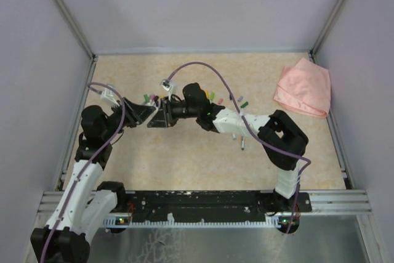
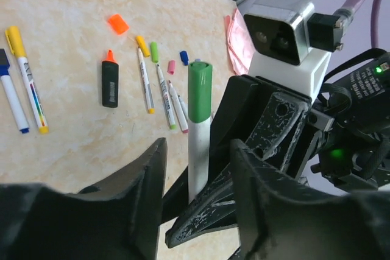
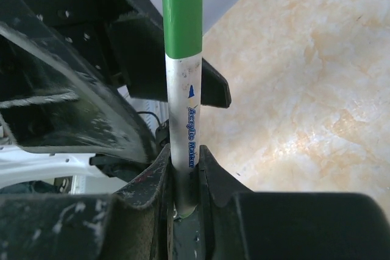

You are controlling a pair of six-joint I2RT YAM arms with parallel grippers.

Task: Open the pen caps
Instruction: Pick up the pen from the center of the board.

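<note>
Marker (image 3: 183, 120) upright between the two grippers fills both of my wrist feeds. The right gripper (image 3: 184, 162) has its fingers (image 3: 152, 181) pressed tight on the lower end of the white barrel, one on each side, with the printed words Acrylic Marker just above them. The green cap (image 2: 199, 92) sits on the top end of that barrel, seated and not pulled off. In the left wrist view the left gripper (image 2: 198, 156) brackets the barrel below the cap. Its two fingers (image 2: 143, 193) stand apart with a gap on either side of the marker, so I read them as touching nothing. From the overhead camera I see the two arms meeting nose to nose above the middle left part of the table (image 1: 184, 164), well apart from the pink cloth (image 1: 303, 87) crumpled in the far right corner. Behind the held marker, other things lie flat on the tabletop: a loose orange cap (image 2: 118, 24), a black highlighter (image 2: 109, 83) with an orange tip, a yellow-capped pen (image 2: 24, 77) at the left edge, and a row of slim white pens (image 2: 146, 80). Small caps (image 2: 184, 58) in yellow, green, pink and blue lie at or beside the far ends of those pens, and I cannot tell which of them are seated.
</note>
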